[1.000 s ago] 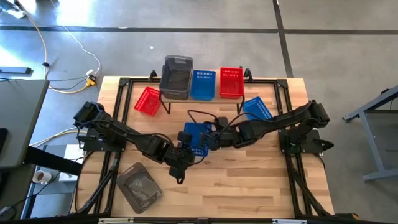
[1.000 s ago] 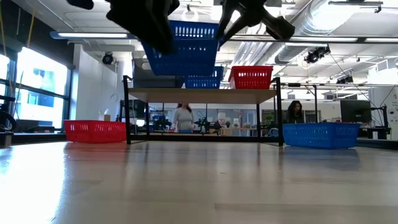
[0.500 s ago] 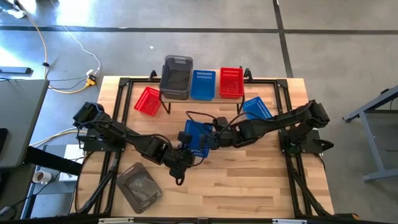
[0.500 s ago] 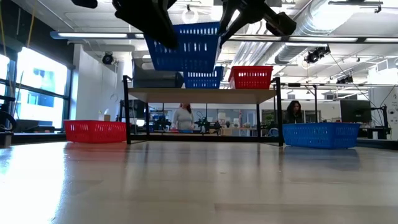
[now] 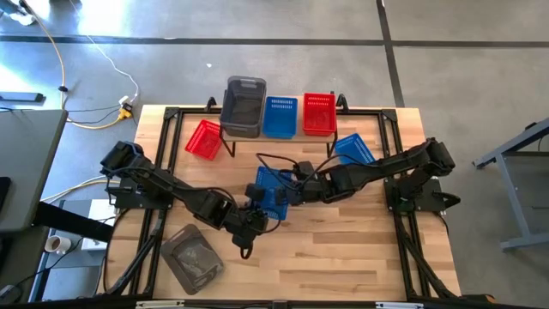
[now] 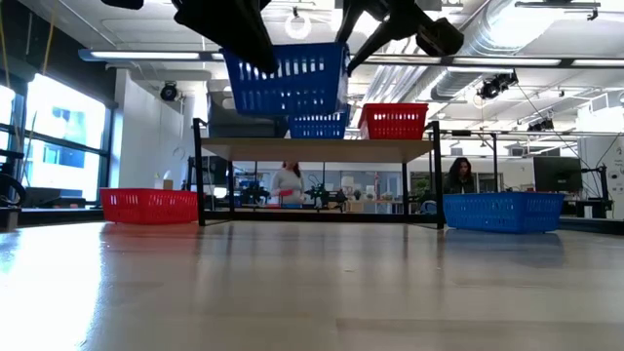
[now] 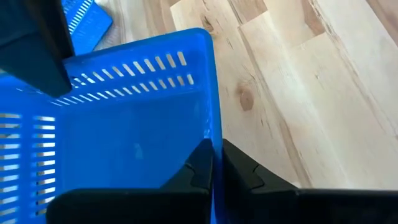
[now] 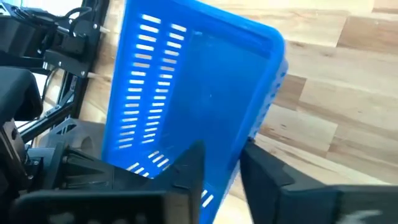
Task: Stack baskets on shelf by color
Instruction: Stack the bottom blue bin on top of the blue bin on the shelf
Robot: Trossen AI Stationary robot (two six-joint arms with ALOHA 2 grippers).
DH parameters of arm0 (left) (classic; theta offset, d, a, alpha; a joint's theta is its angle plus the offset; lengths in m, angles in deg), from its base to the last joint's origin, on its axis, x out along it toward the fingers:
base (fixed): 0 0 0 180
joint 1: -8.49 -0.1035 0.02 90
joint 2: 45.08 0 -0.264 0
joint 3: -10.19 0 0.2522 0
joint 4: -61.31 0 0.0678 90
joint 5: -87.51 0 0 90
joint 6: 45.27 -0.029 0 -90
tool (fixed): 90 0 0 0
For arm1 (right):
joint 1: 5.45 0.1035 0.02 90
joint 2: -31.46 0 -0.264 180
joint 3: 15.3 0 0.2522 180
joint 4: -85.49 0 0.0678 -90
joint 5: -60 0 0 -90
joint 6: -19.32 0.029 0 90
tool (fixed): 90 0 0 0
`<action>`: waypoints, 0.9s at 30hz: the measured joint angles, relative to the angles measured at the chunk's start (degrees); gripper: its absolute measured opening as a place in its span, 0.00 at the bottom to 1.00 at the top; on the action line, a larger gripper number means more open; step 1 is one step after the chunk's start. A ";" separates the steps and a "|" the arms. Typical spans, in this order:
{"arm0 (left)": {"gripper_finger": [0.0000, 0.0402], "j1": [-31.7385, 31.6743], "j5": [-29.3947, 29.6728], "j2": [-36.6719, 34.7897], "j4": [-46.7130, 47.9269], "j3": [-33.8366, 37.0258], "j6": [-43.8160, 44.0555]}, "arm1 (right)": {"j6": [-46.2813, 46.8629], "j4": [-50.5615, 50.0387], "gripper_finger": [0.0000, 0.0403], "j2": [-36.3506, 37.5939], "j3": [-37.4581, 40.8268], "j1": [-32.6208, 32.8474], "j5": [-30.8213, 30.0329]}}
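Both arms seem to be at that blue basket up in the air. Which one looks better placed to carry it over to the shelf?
Probably the left gripper: it grips the blue basket on the far side, while the right gripper is opening on the shelf side.

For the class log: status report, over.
Right end effector opening, left clamped on one blue basket, held mid-table above shelf height. Path looks clear.

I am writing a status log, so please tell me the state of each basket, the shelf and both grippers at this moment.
Held blue basket: lifted off the table, gripped by the left arm.
Left gripper: shut on its rim.
Right gripper: opening at its wall.
Shelf: holds grey, blue and red baskets.
Red basket: on the table.
Second blue basket: on the table.
Grey basket: on the table.
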 joint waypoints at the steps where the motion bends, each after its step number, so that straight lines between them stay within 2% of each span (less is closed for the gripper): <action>1: 0.00 -0.02 -0.01 -0.12 0.06 0.00 0.00 | -0.34 0.00 0.23 0.00 0.00 0.00 -0.24; 4: 0.00 -0.01 0.00 -0.29 0.11 0.00 0.03 | -1.08 -0.23 0.32 0.07 0.00 0.00 0.39; 7: 0.00 0.00 -0.06 -0.58 0.07 0.00 0.90 | -1.02 -1.06 0.36 0.70 -0.02 -0.02 1.87; 10: 0.00 -0.13 -0.26 -0.64 0.20 0.00 1.13 | -0.98 -3.37 0.37 2.09 -0.02 0.32 1.37; 16: 0.00 -0.13 0.04 -0.64 0.18 0.00 1.10 | -1.24 -7.45 0.37 6.59 -0.04 1.55 -4.42; 22: 0.00 -1.32 0.93 -2.01 -0.20 0.00 0.60 | -6.44 -9.65 0.37 11.04 -0.07 1.62 -6.12; 27: 0.00 -4.70 0.98 -5.75 -0.18 0.00 0.31 | -10.07 -11.79 0.37 14.32 -0.07 1.45 -7.87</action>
